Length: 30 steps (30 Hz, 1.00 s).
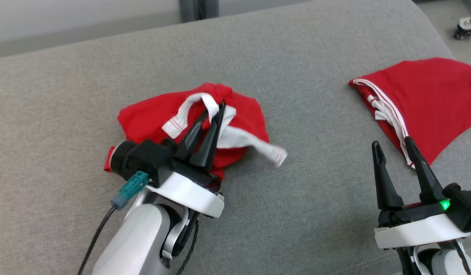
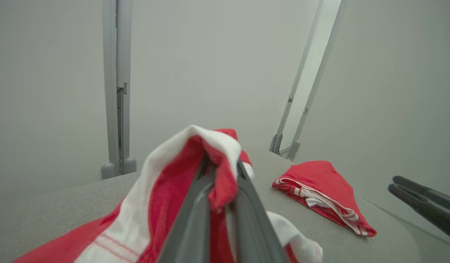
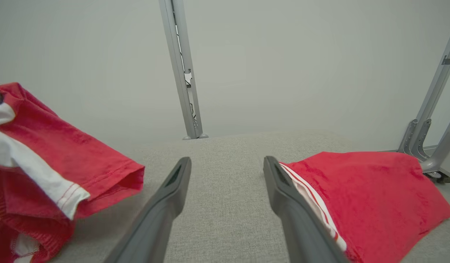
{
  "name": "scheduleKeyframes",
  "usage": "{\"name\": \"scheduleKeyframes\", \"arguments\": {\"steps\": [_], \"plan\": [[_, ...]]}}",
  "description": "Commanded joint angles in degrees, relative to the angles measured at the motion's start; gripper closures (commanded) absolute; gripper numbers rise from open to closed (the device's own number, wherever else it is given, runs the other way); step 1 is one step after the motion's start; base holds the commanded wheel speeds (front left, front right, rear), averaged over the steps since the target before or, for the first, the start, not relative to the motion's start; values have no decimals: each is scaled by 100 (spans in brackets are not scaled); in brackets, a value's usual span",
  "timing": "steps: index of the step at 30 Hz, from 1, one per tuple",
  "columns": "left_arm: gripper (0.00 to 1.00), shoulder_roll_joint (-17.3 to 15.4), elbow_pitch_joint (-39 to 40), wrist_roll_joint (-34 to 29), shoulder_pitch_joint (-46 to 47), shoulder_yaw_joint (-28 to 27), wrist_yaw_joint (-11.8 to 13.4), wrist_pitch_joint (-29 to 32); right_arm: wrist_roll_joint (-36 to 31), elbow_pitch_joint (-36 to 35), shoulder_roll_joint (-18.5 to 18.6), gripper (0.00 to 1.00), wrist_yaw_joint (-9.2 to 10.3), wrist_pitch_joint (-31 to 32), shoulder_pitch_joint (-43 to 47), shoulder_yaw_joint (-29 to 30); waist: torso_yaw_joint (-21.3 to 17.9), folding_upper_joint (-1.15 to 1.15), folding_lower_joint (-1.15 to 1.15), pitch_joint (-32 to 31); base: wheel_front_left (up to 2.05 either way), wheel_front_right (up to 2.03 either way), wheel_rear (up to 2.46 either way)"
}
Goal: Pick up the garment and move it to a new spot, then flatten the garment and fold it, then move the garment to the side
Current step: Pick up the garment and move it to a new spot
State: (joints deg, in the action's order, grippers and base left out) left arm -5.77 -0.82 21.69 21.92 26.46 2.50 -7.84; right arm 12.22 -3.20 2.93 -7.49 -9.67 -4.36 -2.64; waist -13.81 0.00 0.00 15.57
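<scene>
Right now the L gripper (image 1: 214,107) is clamped on the garment (image 1: 151,114), a crumpled red piece w/ white trim. Its two dark fingers are pinched together on a bunched fold next to a white band, toward the far side of the heap in head view. L wrist view agrees: red and white cloth is wedged between the fingers and draped over the tips, pulled up into a peak. The lower part of the heap looks to rest on the grey fabric surface (image 1: 296,57), left of centre. One white strip (image 1: 275,156) trails out on the heap's right side. The R gripper (image 1: 392,143) has its jaws spread wide w/ nothing between them, only bare grey fabric in the gap in R wrist view. It sits near the front right. A second red garment (image 1: 430,95), folded flat w/ a white-striped edge, lies at far right near the surface's edge, well apart from the crumpled one. One R finger lines up along that striped edge; can't tell if it touches. A green light (image 1: 444,205) glows on the R gripper body. A grey metal post (image 3: 181,73) stands behind the surface against a pale wall.
</scene>
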Motion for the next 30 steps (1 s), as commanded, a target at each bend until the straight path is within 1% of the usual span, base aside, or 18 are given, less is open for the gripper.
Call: {"name": "scheduleKeyframes", "arguments": {"steps": [1, 7, 8, 9, 10, 16, 19, 23, 30], "plan": [[100, -17, -227, 11, 27, 56, -73, -26, 72, 40, 5, 0, 0, -71, -67, -13, -132, 0, 0, 204, 0, 0, 0], [100, 2, -1136, 52, -146, 326, -245, -13, 169, 147, 7, 0, 0, -171, -160, -45, -46, 0, 0, 352, 0, 0, 0], [84, 20, -1245, 85, -164, 361, -260, -27, 173, 162, 7, 0, 0, -173, -185, -52, -12, 0, 0, 364, 0, 0, 0], [45, 27, -1350, 69, -169, 384, -280, -53, 180, 172, 6, 0, 0, -183, -200, -57, 24, 0, 0, 368, 0, 0, 0], [0, 33, -1433, 49, -173, 415, -290, -87, 174, 171, 8, 0, 0, -186, -207, -61, 61, 0, 0, 370, 0, 0, 0], [0, 42, -1618, 45, -293, 511, -340, -285, 124, 180, 9, 0, 0, -161, -215, -50, 299, 0, 0, 296, 0, 0, 0], [0, -23, -1564, 9, -421, 499, -285, -415, 86, 182, 12, 0, 0, -121, -202, -60, 424, 0, 0, 190, 0, 0, 0], [0, -146, -1333, 8, -689, 315, -77, -581, 16, 178, 12, 0, 0, -66, -108, -42, 604, 0, 0, 10, 0, 0, 0], [0, -353, -882, 88, -1060, -351, 435, -703, -84, 198, 11, 0, 0, 60, 58, -4, 900, 0, 0, -292, 0, 0, 0]]}}
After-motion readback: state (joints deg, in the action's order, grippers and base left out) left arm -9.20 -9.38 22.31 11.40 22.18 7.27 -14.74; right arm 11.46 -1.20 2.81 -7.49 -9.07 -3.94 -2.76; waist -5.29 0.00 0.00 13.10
